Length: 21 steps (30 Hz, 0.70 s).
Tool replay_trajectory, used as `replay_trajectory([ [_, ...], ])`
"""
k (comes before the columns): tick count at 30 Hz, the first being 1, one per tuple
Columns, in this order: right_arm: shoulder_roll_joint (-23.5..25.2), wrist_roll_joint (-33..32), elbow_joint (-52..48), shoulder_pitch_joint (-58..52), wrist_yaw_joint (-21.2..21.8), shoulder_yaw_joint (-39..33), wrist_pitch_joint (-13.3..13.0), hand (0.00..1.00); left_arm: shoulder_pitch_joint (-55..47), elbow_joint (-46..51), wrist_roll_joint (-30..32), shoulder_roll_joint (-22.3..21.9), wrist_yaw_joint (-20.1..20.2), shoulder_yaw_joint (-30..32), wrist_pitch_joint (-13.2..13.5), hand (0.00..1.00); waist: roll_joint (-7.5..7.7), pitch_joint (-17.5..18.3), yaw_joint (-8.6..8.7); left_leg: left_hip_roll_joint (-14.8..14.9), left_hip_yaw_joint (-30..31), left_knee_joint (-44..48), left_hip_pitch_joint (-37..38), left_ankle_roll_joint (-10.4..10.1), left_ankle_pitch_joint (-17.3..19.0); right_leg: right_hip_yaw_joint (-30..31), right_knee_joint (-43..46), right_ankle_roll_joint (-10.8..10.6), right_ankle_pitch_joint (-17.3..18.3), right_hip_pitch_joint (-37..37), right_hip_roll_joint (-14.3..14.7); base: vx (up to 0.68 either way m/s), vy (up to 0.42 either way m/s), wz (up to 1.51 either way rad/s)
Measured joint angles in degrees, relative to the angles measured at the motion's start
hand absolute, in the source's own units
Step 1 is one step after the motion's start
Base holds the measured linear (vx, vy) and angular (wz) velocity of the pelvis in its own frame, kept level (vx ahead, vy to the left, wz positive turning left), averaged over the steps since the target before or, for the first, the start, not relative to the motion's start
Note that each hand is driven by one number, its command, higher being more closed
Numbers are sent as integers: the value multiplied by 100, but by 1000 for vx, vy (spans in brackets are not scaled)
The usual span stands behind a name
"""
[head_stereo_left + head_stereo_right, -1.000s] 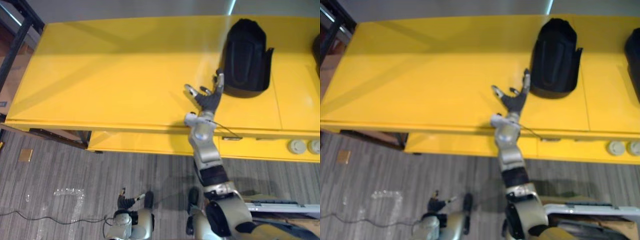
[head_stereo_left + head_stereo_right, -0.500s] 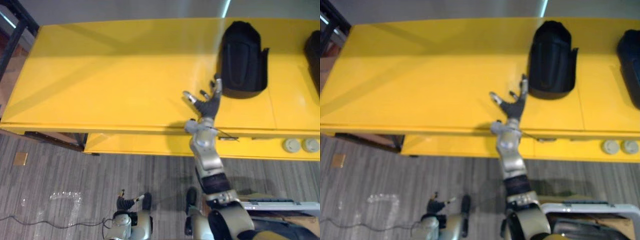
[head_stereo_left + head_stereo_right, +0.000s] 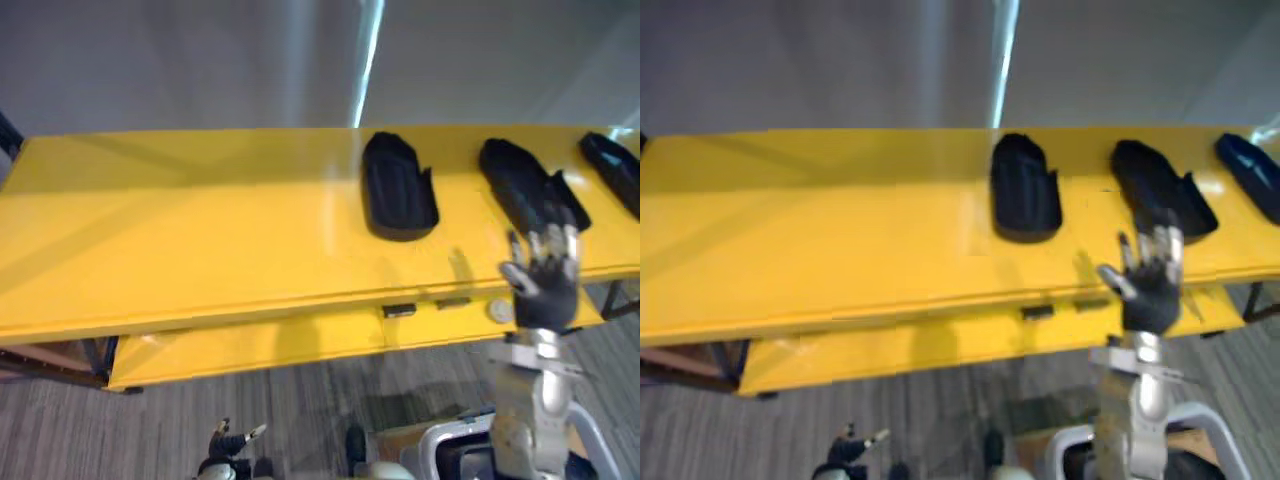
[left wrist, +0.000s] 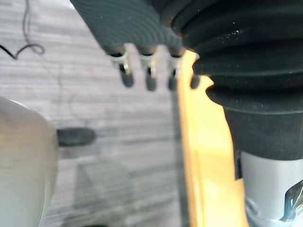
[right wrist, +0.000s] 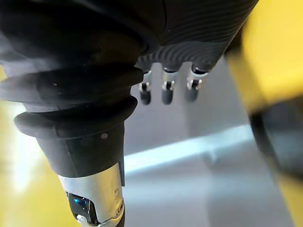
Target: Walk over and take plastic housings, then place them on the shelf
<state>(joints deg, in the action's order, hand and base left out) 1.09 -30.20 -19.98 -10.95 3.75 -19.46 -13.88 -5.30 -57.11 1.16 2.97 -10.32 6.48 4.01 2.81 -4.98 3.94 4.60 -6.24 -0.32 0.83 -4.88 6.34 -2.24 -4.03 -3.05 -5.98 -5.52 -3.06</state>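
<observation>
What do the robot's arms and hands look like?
The right robot hand has silver fingers with dark tips and a black ribbed cover over its back and wrist, on a shiny silver-grey arm. The left robot hand looks the same.

On the long yellow shelf point(image 3: 180, 240) you find, left to right, a first black plastic housing point(image 3: 398, 190), a second housing point(image 3: 525, 190) and a third housing point(image 3: 612, 172). The right hand point(image 3: 543, 280) stands before the second housing.

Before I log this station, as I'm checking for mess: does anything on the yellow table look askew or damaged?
Nothing stands out. Three black housings lie side by side on the yellow table, apart from each other. The right robot hand hovers open, empty.
</observation>
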Motion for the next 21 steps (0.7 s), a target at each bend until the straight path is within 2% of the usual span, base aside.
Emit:
replay_trajectory([
  [2,220,70,66,-267,-229,-424,-3,0,-80,-36,93,0,18,10,2,0,-43,39,41,-14,-76,-2,7,6,20,94,41,-42,21,-46,-4,-69,0,-22],
  [3,332,186,123,-505,-428,-755,-3,0,-157,-39,170,-24,36,19,3,0,-110,74,190,-27,-78,-8,11,8,25,93,72,-80,48,-55,-15,-55,-10,-7],
  [5,358,484,274,-757,-733,-1042,-4,0,-223,-34,170,-131,35,221,7,0,-190,121,305,-9,-298,-5,43,3,29,241,171,-84,51,-159,16,-42,-1,-32],
  [9,451,868,307,-1039,-1134,-978,-3,0,-283,7,170,-375,18,760,11,0,-269,102,284,105,-1043,184,153,-43,200,795,352,-99,44,-373,191,-39,-6,-88],
  [12,569,1430,436,-1361,-1515,-884,-3,0,-319,142,218,-528,-7,1068,12,0,-344,78,269,363,-1551,517,287,-159,473,709,448,-15,128,-366,341,-15,-63,-76],
  [16,697,1697,583,-1728,-1992,-893,16,0,-145,220,400,-745,-49,1237,-1,0,-553,128,322,598,-1843,675,333,-243,600,402,560,81,194,-433,457,41,-74,-23],
  [21,598,2145,586,-1472,-2147,-694,58,0,-61,377,392,-803,-91,1328,-7,0,-840,60,302,785,-2680,697,689,-322,554,751,642,141,207,-487,747,86,-41,-50],
])
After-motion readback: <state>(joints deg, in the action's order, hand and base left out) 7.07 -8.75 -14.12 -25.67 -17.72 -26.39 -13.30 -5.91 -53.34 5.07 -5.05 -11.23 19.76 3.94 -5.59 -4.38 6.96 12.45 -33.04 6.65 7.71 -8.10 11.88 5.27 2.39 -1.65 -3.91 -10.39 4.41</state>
